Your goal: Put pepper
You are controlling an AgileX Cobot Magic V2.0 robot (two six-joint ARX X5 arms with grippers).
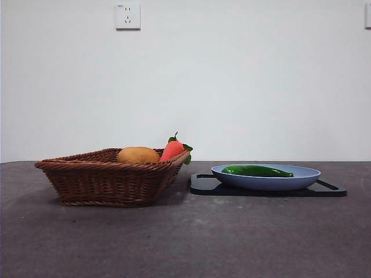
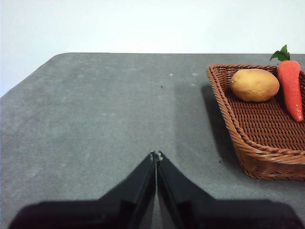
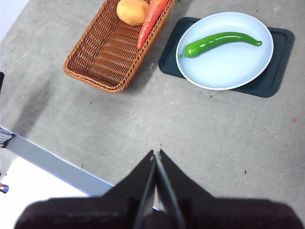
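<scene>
The long glossy green pepper (image 1: 257, 171) lies in a light blue plate (image 1: 301, 179) that sits on a dark tray (image 1: 203, 185) at the right of the table. It also shows in the right wrist view (image 3: 220, 42), lying across the plate (image 3: 228, 71). My left gripper (image 2: 156, 155) is shut and empty, hanging over bare table beside the wicker basket (image 2: 257, 157). My right gripper (image 3: 156, 152) is shut and empty, high above the table's near side, away from the plate. Neither gripper shows in the front view.
The brown wicker basket (image 1: 104, 179) stands left of the tray and holds a rounded orange-yellow fruit (image 1: 138, 155) and a red-orange carrot-like piece with green leaves (image 1: 173, 149). The table's edge (image 3: 52, 164) shows in the right wrist view.
</scene>
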